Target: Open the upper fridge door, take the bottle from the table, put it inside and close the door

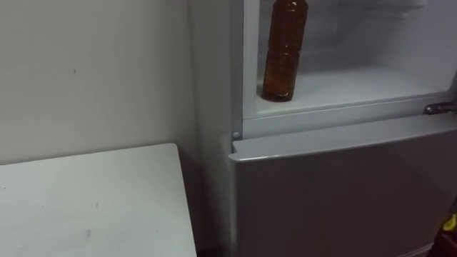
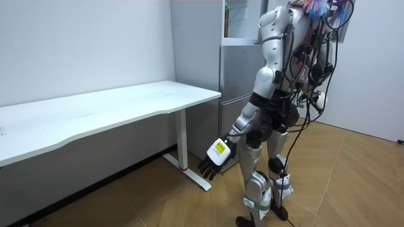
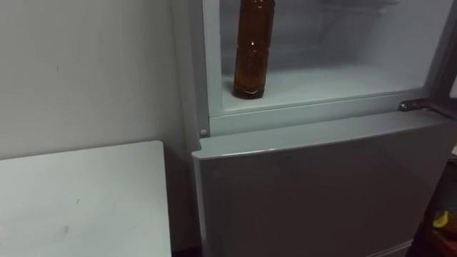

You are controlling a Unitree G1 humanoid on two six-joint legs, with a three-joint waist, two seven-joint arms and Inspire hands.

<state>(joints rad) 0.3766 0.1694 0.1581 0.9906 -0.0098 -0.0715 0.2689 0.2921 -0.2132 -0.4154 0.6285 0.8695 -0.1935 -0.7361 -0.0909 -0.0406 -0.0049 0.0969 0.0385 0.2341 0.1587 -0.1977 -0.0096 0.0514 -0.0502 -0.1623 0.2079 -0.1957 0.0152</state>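
The upper compartment [image 1: 357, 82] is open; the bottle [image 1: 284, 50] blocks its left front, right seemingly free.

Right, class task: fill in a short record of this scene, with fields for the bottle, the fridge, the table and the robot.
bottle: brown, upright, held by nothing
bottle's place: on the floor of the upper compartment, near its left front corner
upper compartment: open, inside in plain sight
lower door: shut
table: white, left of the fridge
robot: stands facing the fridge
left robot hand: hangs low at its side, fingers relaxed, holding nothing
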